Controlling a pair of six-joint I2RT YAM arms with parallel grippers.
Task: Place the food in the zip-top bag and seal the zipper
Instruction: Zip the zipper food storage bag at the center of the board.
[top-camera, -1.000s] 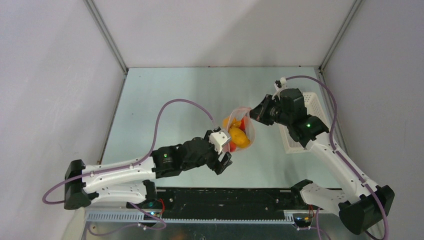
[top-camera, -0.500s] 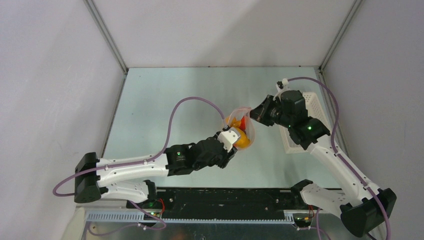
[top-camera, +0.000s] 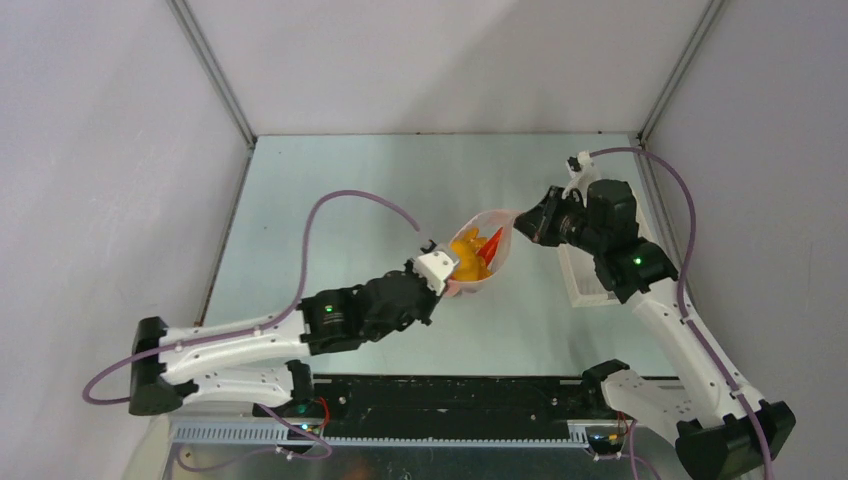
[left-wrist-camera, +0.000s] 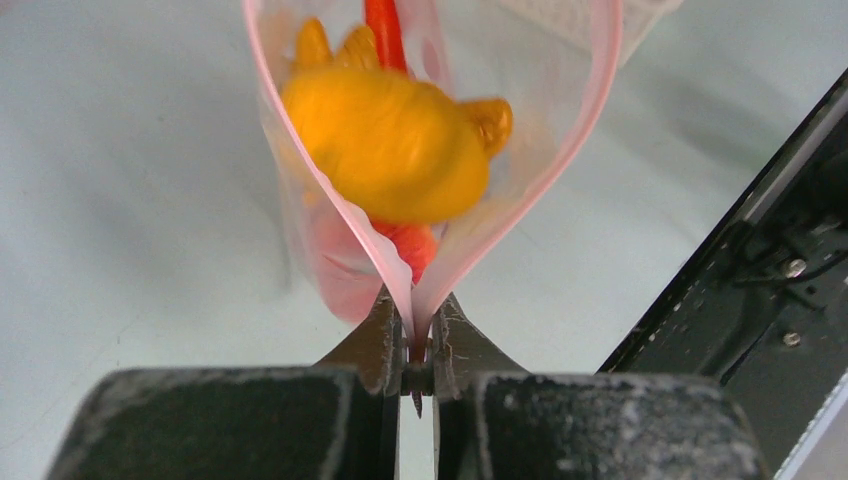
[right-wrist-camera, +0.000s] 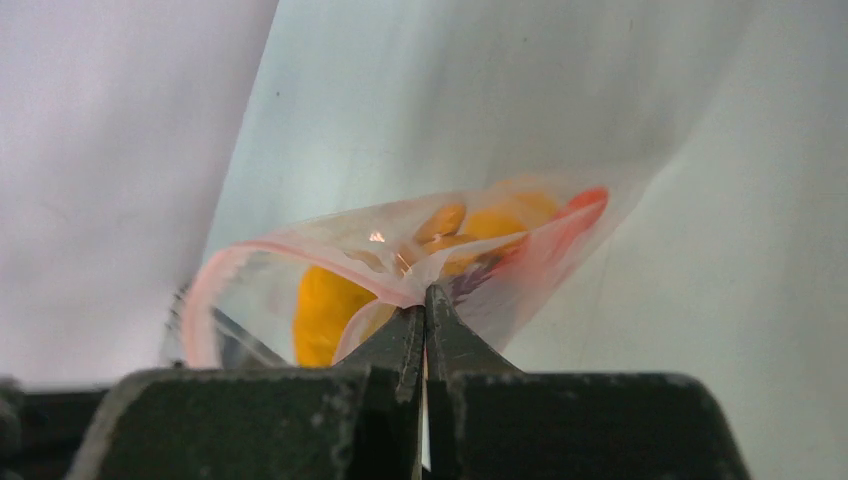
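The zip-top bag (top-camera: 480, 262) hangs above the table, stretched between my two grippers with its mouth open. Inside lies the food (top-camera: 470, 244): a yellow-orange piece (left-wrist-camera: 385, 145), a red one (left-wrist-camera: 384, 30) and more orange pieces (right-wrist-camera: 325, 310). My left gripper (top-camera: 447, 283) is shut on the zipper (left-wrist-camera: 397, 280) at the bag's near left end, with both pink lips pinched between its jaws (left-wrist-camera: 418, 320). At the far right end, my right gripper (top-camera: 522, 222) is shut on the bag's rim (right-wrist-camera: 425, 300). The pink zipper (right-wrist-camera: 205, 290) loops round the open mouth.
A white slotted basket (top-camera: 585, 280) stands at the right, partly under the right arm. A black rail (top-camera: 450, 395) runs along the near table edge and shows at the right of the left wrist view (left-wrist-camera: 760, 260). Walls close in the table.
My left gripper rose to the bag's near end and closed on the zipper strip. The right gripper drew back to the right, stretching the bag's mouth into a longer shape.
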